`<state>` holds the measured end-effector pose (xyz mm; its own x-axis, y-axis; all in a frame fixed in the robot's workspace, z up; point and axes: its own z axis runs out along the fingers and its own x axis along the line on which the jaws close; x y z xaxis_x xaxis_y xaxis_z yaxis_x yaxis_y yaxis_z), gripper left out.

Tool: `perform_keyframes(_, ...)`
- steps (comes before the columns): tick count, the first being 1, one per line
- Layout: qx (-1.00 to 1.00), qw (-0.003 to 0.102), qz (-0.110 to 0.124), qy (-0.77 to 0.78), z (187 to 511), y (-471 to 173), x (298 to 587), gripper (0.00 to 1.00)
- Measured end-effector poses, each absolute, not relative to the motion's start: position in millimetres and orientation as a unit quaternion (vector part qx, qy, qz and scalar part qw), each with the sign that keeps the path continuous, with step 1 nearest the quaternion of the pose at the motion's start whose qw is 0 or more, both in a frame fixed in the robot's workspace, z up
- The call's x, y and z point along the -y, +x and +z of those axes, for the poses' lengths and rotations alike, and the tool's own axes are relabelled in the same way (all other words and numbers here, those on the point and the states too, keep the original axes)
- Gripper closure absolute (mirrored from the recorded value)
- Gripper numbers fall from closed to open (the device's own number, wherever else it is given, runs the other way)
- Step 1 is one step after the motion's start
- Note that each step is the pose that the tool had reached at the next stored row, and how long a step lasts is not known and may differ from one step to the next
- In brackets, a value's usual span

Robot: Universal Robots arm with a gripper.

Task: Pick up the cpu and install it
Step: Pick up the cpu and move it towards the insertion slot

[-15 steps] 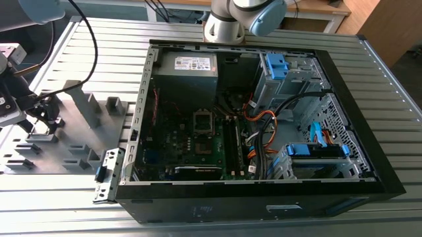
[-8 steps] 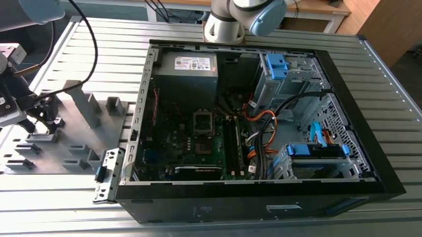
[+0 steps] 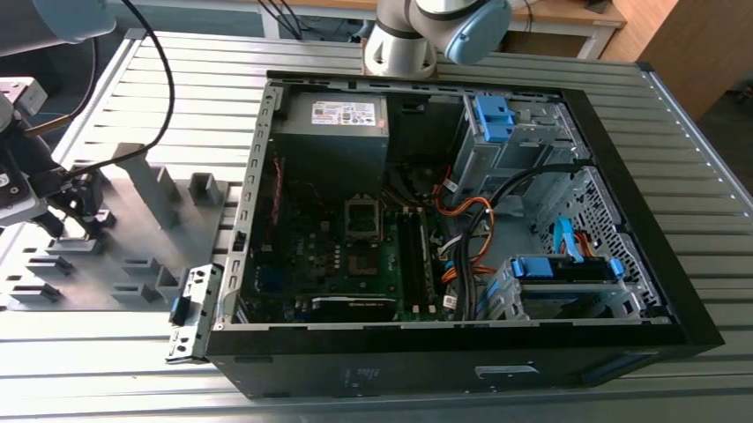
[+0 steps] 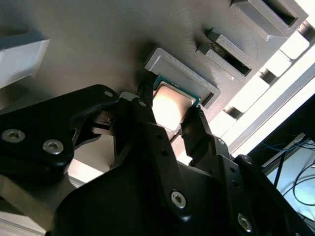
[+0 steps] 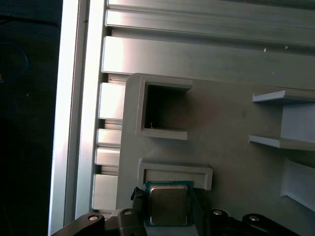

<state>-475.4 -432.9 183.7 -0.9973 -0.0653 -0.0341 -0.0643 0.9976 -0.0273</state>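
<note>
The cpu (image 4: 171, 104) is a small square chip with a silver-grey top and a green rim. It sits between the two black fingers of my gripper (image 4: 170, 112), which is shut on its edges. In the first wrist view the cpu (image 5: 168, 203) hangs just beside a shallow grey holder frame (image 5: 174, 175) of the fixture tray (image 5: 231, 142). In the exterior view my gripper (image 3: 70, 225) is over the grey fixture tray (image 3: 136, 264) at the view's left, well apart from the open computer case (image 3: 471, 335). The motherboard's square socket (image 3: 362, 218) lies inside the case.
Grey blocks and posts (image 3: 151, 185) rise from the fixture tray around the gripper. Inside the case are a power supply (image 3: 341, 115), orange and black cables (image 3: 471, 220) and blue drive brackets (image 3: 565, 264). The arm's base (image 3: 406, 44) stands behind the case on the ribbed metal table (image 3: 106, 352).
</note>
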Motion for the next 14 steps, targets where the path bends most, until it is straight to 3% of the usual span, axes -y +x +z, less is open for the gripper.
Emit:
perform_keyframes(2, -0.999, 0.018, -0.013, -0.033, 183.7, -475.4, 432.9, 0.53)
perform_keyframes(14, -0.999, 0.018, -0.013, -0.033, 185.8, -475.4, 432.9, 0.53)
